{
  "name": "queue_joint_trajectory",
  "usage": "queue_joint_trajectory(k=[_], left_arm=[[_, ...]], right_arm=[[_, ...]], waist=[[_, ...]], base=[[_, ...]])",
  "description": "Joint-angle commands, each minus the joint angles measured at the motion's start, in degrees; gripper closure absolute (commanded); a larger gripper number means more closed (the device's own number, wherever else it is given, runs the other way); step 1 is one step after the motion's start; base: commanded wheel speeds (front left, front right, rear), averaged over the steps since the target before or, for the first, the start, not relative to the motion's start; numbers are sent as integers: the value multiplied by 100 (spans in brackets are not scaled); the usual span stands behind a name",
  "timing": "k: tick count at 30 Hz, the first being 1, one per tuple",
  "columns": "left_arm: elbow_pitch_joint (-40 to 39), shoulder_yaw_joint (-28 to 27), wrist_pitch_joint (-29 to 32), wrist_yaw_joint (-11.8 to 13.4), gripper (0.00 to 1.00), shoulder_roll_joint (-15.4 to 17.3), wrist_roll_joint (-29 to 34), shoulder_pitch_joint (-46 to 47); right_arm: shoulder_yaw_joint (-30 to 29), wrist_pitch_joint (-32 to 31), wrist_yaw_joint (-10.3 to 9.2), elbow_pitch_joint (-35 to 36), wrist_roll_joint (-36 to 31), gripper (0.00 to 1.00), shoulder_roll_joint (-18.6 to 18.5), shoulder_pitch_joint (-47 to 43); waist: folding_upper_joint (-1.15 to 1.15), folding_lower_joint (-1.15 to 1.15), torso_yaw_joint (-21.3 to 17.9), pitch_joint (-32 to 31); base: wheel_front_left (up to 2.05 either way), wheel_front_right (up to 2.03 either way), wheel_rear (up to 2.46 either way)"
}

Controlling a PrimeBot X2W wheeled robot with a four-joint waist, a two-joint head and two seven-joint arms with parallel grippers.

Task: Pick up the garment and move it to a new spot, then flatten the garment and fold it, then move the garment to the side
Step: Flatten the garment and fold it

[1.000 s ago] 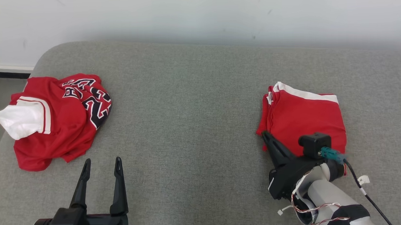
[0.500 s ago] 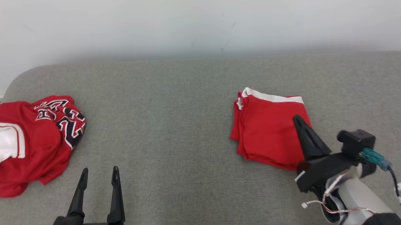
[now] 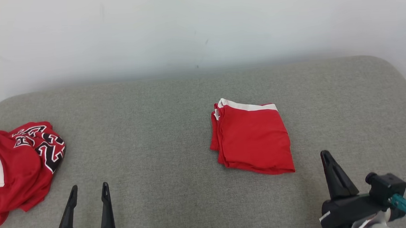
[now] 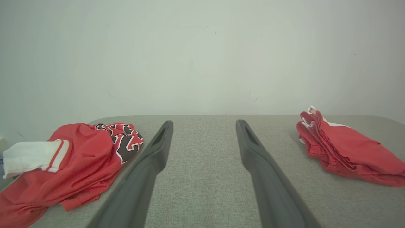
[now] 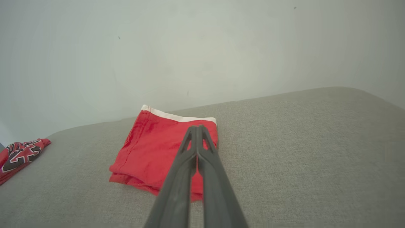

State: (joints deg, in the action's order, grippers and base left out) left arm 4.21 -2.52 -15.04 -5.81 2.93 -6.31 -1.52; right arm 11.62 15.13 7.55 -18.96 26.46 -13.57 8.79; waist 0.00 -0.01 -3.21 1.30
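A folded red garment (image 3: 254, 141) with a white band along its far edge lies flat on the grey couch seat (image 3: 162, 129), right of centre; it also shows in the left wrist view (image 4: 345, 152) and the right wrist view (image 5: 158, 148). My right gripper (image 3: 326, 155) is shut with nothing in it, lifted clear of the garment, to its lower right; its pressed-together fingertips (image 5: 196, 127) are clear of the garment's right edge in the head view. My left gripper (image 3: 89, 187) stands open and empty at the lower left, above bare seat (image 4: 202, 123).
A crumpled red jersey (image 3: 16, 163) with black-and-white lettering and a white sleeve lies at the seat's left end (image 4: 66, 158) (image 5: 19, 153). A pale wall (image 3: 199, 28) runs behind the seat. The seat's rounded right corner (image 3: 389, 64) is in view.
The head camera has swung right, so both garments sit further left in the picture. My right gripper has drawn back off the folded garment and now sits below and right of it.
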Motion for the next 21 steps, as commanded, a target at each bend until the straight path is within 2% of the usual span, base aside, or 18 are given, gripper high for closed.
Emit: queue_joint_trajectory(k=[1, 2, 3, 4, 5, 6, 14, 21], left_arm=[[-32, -8, -20, 10, 0, -7, 36, -95], [-46, -18, -20, 34, 0, -5, 41, -117], [-74, -22, -20, 60, 0, -5, 47, -153], [-96, -23, -20, 84, 0, -6, 47, -183], [-116, -27, -20, 103, 0, -5, 46, -211], [-126, -44, -19, 123, 0, -5, 52, -232], [-164, -151, -20, 144, 0, -6, 137, -367], [-139, -209, -20, 137, 0, 6, 254, -471]], right_arm=[[-20, 0, -14, 53, -76, 100, -8, -91], [-41, 0, -14, 119, -101, 100, 7, -164], [-71, 0, -14, 185, -157, 95, 31, -235], [-118, 0, -14, 243, -235, 75, 38, -293], [-163, 0, -14, 298, -305, 26, 57, -350], [-217, 1, -14, 367, -389, 0, 89, -398], [-582, 0, -14, 756, -919, 0, 365, -703], [-750, -7, -14, 802, -1145, 0, 537, -789]], waist=[[0, 1, -46, -45], [0, 1, -52, -52], [0, 1, -56, -60], [0, 1, -57, -65], [0, 1, -55, -70], [0, 1, -53, -76], [0, 1, 29, -135], [0, 1, 101, -160]], base=[[0, 0, 0], [0, 0, 0], [0, 0, 0], [0, 0, 0], [0, 0, 0], [0, 0, 0], [0, 0, 0], [0, 0, 0]])
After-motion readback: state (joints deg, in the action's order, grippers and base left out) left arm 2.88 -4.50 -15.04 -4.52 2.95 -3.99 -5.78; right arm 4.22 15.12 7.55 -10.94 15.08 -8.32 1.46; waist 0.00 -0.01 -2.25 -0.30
